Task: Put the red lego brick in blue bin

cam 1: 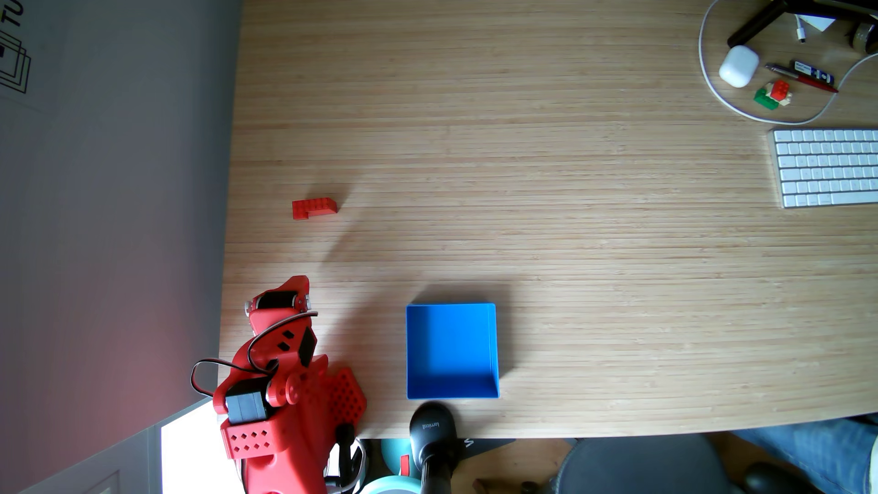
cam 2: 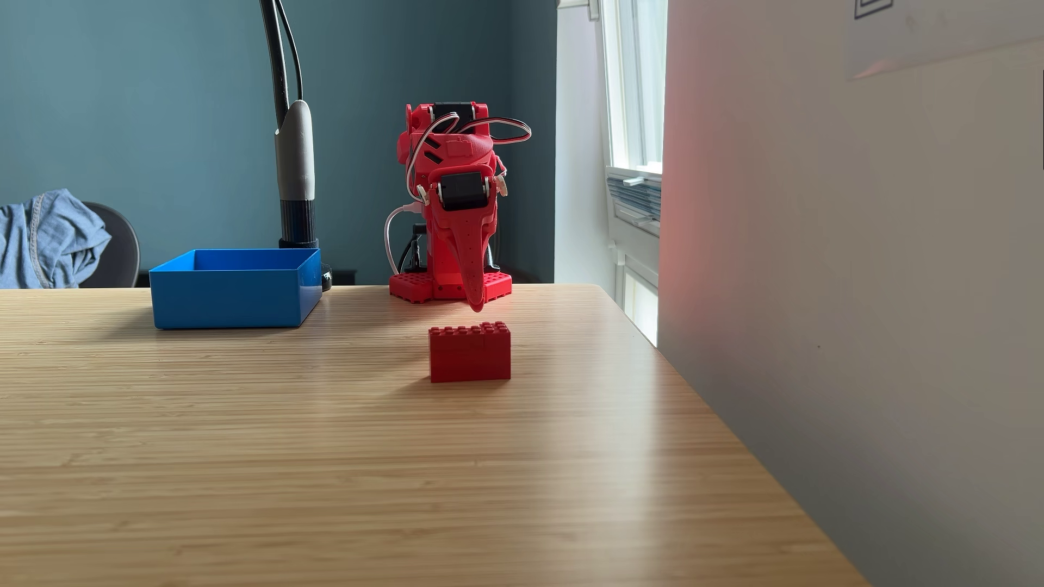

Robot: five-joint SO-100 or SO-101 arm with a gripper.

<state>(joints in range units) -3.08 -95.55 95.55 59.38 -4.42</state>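
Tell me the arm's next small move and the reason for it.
Probably reach the gripper forward over the red brick. The arm is folded back near its base, the brick sits untouched on the table, and the blue bin is empty.

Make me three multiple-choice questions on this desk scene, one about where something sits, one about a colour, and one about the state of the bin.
1. Where is the red lego brick?
A. inside the bin
B. on the bare table, apart from the bin
C. held in the hand

2. What colour is the bin?
A. blue
B. green
C. white

3. What state is the bin in?
A. holding a brick
B. tipped on its side
C. upright and empty

Answers:
1 B: in both fixed views the brick stands alone on the wooden table, short of the hand, whose closed tip hangs above the table.
2 A: its walls and floor are bright blue.
3 C: in the fixed view from above, its floor is bare, and from the side it stands level.
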